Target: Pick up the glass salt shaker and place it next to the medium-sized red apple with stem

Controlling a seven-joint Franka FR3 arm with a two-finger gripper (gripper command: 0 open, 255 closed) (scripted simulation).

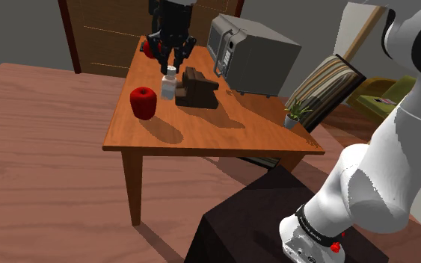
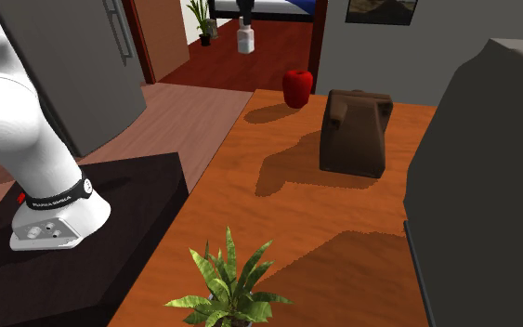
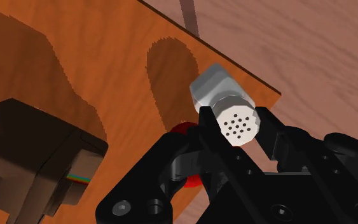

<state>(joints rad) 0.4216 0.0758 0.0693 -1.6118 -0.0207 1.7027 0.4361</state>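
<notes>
A clear salt shaker [image 1: 169, 84] with a pale perforated cap [image 3: 237, 121] hangs above the wooden table [image 1: 223, 131], and my gripper [image 1: 170, 69] is shut on it just below the cap. In the second exterior view the salt shaker [image 2: 245, 39] is well above the tabletop, under the gripper [image 2: 245, 22]. The red apple [image 1: 143, 102] stands near the table's edge on the shoulder view's left, a short way from the shaker and lower. That apple [image 2: 296, 88] sits at the left end of the table [image 2: 287, 214]. The black fingers [image 3: 206, 118] clasp the shaker [image 3: 212, 86] on both sides.
A dark brown box-like appliance [image 1: 197, 88] stands just beside the shaker, toward the shoulder view's right. A grey microwave [image 1: 250, 52] is at the back right. A small potted plant [image 2: 227, 283] sits by the table's edge. Another red object [image 1: 149, 49] lies behind my gripper.
</notes>
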